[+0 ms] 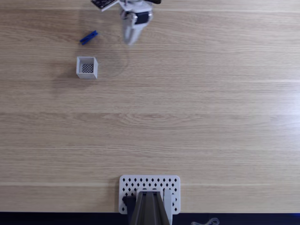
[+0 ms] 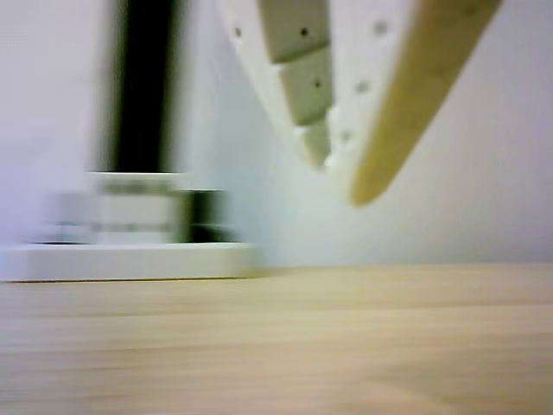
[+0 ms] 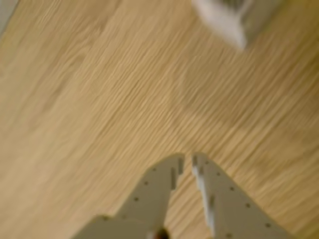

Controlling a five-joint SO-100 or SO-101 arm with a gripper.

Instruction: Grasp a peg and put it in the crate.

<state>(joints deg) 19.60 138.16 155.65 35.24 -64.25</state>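
A: How is the pale two-finger gripper seen in the wrist view?

B: Its jaws are nearly closed, with just a thin slit left between the tips, and nothing is held between them. Bare light wooden desk is seen beneath it. In the fixed view the gripper is found at the far edge of the desk, pointing down.

A: Where is the tiny bright blue clothes-peg placed?

B: In the fixed view the peg is seen lying flat on the desk to the left of the gripper, well apart from it and untouched, set at a slant.

A: And the small white square open-topped crate with the dark mesh bottom?

B: The crate is seen upright, left of the gripper and nearer the camera, just below the peg in that view, with a gap between the two. Nothing is seen inside it. In the wrist view a blurred white corner is seen up and to the right of the fingertips; it looks like the crate, though this cannot be told for sure.

A: Anything else?

B: A larger white perforated plate is seen at the near edge of the desk, far from the gripper.
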